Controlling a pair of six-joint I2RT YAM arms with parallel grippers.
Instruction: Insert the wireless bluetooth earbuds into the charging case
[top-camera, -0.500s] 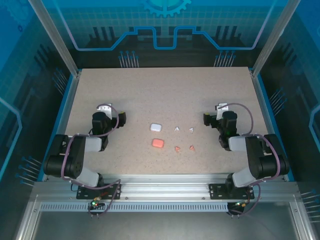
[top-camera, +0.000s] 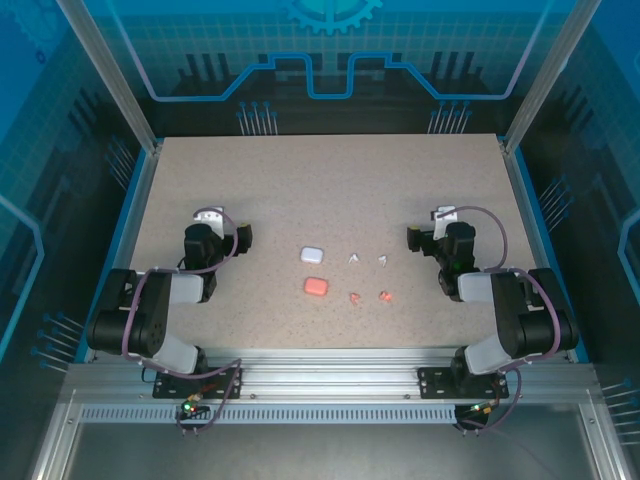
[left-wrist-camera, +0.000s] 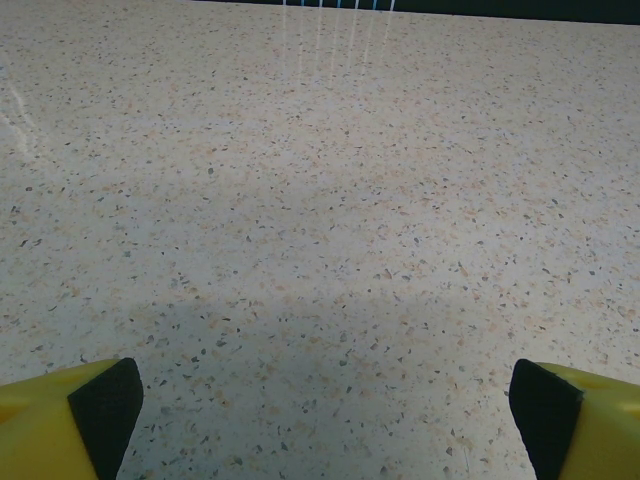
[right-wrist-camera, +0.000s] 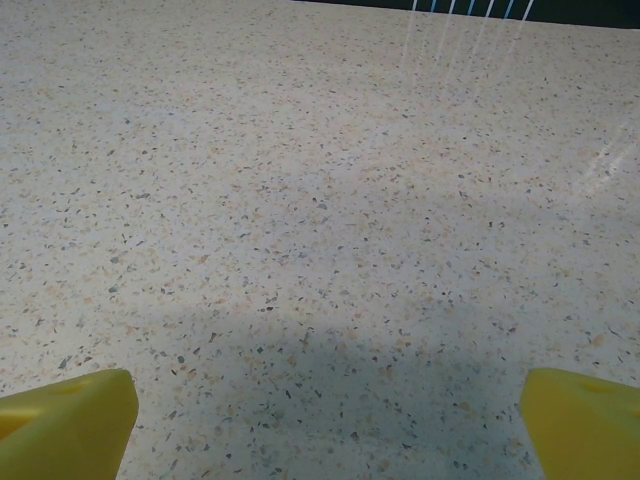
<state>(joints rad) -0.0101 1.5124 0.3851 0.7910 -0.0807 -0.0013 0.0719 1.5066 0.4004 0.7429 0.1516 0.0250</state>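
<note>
Holding anything yet?

Nothing. My left pincer (left-wrist-camera: 322, 405) and my right pincer (right-wrist-camera: 328, 415) both stand wide open, each low over bare counter (top-camera: 330, 180), one out on either side of the work.

Where are the pieces?

Mid-counter, between my two arms. The white charging case (top-camera: 312, 254) lies with the salmon-pink charging case (top-camera: 316, 286) just nearer me. To their right sit two white earbuds (top-camera: 353, 258) (top-camera: 382, 260) in a row, and nearer me two salmon-pink earbuds (top-camera: 354, 297) (top-camera: 386, 296). All four lie loose, apart from the cases.

So which step is this?

The very start, I judge: no earbud is seated and none is picked up. From above I cannot tell whether either case is open.

And the next move?

My right pincer is nearer the earbuds, so I'd bring it over one, narrow the jaws and pinch carefully. They are tiny wedges and likely to skid. My left pincer would steady the matching case.
</note>
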